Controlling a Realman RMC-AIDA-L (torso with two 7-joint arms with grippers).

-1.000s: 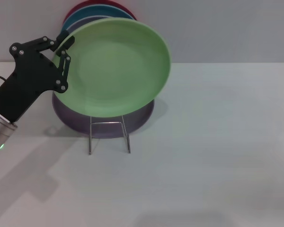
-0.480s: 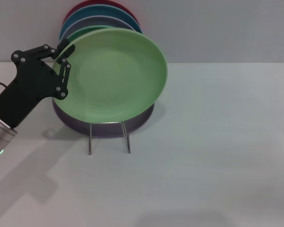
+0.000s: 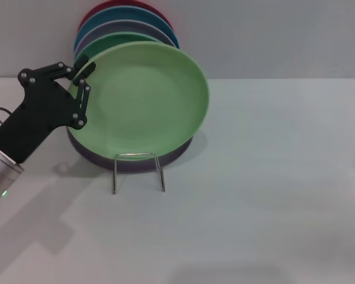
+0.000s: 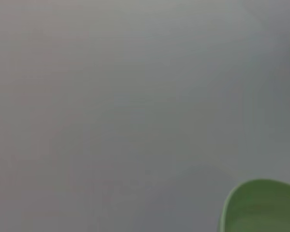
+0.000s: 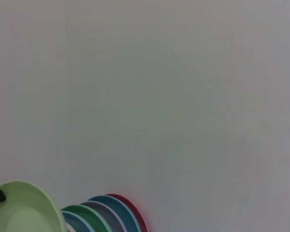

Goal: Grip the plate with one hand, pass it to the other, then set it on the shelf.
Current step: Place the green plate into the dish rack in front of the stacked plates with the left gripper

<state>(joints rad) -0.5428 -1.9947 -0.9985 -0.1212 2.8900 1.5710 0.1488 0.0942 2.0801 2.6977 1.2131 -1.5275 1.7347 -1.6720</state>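
Note:
The pale light-green plate (image 3: 142, 100) stands tilted, nearly upright, over the shelf (image 3: 138, 171), a thin silver wire rack. Its lower edge reaches the top of the rack's front loop; I cannot tell whether it rests there. My left gripper (image 3: 81, 74) is shut on the plate's left rim, with the black arm reaching in from the lower left. A slice of the plate (image 4: 261, 208) shows in the left wrist view, and the plate (image 5: 24, 208) also shows in the right wrist view. My right gripper is out of view.
Behind the held plate, several plates stand in the rack: dark green (image 3: 115, 40), lavender (image 3: 124, 28), teal (image 3: 115, 15) and red (image 3: 115, 6). A purple plate (image 3: 130, 161) peeks out below. A grey wall (image 3: 272, 35) rises close behind.
The left gripper has lowered the light-green plate toward the rack, uncovering more of the plates behind it.

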